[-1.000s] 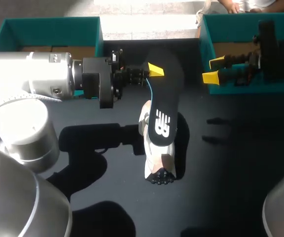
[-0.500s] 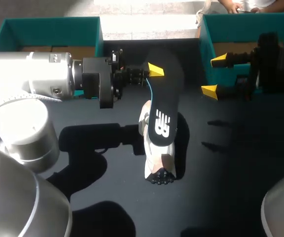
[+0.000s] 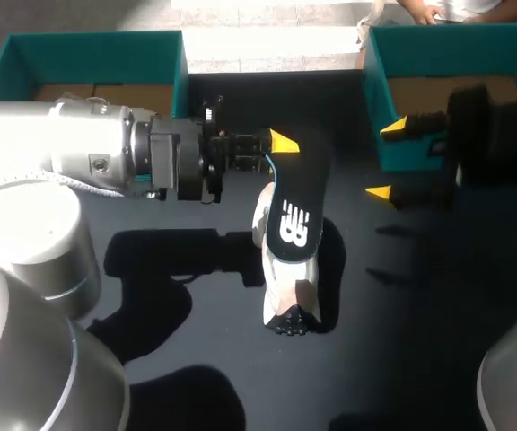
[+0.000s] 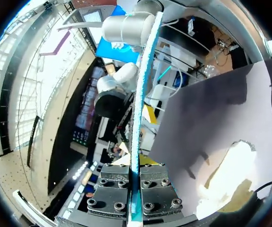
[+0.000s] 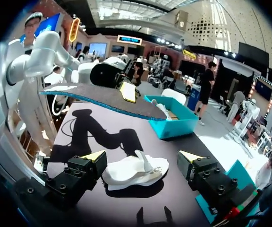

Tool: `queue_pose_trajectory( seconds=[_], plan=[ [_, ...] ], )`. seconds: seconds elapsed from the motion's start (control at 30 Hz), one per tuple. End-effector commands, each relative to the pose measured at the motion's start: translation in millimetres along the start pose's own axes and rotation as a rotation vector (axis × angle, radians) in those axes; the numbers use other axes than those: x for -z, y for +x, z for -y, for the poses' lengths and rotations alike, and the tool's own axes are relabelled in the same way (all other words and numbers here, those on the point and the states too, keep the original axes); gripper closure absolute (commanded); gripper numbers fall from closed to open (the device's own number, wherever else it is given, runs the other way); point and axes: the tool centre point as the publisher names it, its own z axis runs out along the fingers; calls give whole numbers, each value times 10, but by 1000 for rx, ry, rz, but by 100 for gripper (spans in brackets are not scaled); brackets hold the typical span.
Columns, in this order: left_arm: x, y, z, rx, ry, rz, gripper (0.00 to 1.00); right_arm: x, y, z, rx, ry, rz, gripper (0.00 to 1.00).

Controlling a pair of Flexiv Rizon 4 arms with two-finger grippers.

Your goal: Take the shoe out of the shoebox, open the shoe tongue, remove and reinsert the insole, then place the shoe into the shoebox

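Observation:
My left gripper [image 3: 276,144] comes in from the left and is shut on the edge of the black insole [image 3: 296,193], which hangs flat above the shoe. The white shoe [image 3: 281,287] stands on its sole on the dark table, toe toward the near edge. In the left wrist view the insole [image 4: 138,104] runs edge-on out from between the fingers [image 4: 119,189]. My right gripper [image 3: 389,160] hovers open to the right of the insole, by the right shoebox. In its own view the right gripper [image 5: 143,158] faces the shoe [image 5: 136,171] with the insole [image 5: 103,97] above it.
One teal shoebox [image 3: 88,63] stands at the back left behind my left arm, and a second teal shoebox [image 3: 438,67] stands at the back right. The dark tabletop [image 3: 420,314] stretches right of and in front of the shoe.
The left gripper has come a little nearer with the insole, now closer over the shoe. The right gripper has turned at the wrist and come down slightly, still open.

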Motion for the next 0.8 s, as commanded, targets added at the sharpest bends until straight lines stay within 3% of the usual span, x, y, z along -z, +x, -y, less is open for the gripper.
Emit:
queue_pose_trajectory(
  seconds=[0.03, 0.23, 0.43, 0.67, 0.8],
  plan=[
    [205, 113, 197, 71, -20, -6, 100, 2, 0, 50, 34, 28, -27, 0],
    [277, 295, 313, 201, -8, 25, 100, -84, 119, 234, 118, 116, -69, 0],
    [273, 622, 381, 274, 51, -2, 100, -165, 237, 391, 141, 138, -65, 0],
    [188, 1076, 322, 334, 78, -39, 100, -253, 314, 533, 164, 155, -73, 0],
    [155, 1230, 318, 375, 69, -37, 100, -319, 343, 633, 189, 194, -85, 0]
  ],
)
